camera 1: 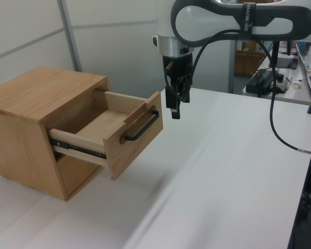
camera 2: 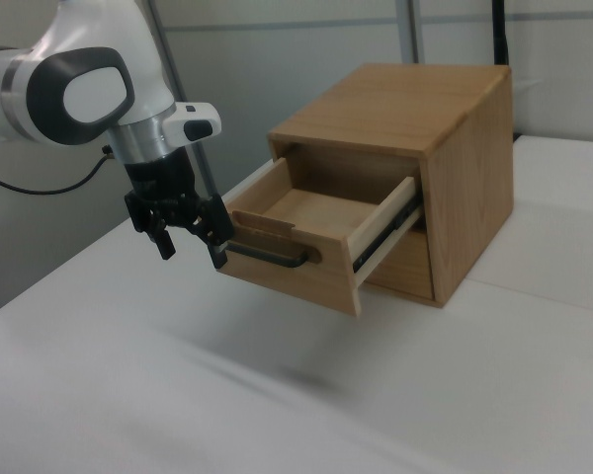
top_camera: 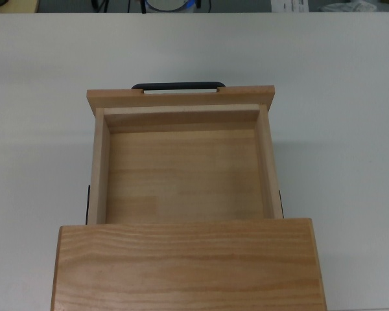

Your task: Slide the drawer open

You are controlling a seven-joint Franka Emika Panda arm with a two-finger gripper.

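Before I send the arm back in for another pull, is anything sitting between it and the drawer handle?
Nothing visible does. The end effector hangs open just off the black handle on the drawer, with bare white table below. The drawer is already slid well out.

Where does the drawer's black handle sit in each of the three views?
Top view: handle at upper centre, beyond the front panel.
Left view: handle left of centre, gripper just to its right.
Right view: handle left of centre.
Shared landmark: the drawer, slid out.
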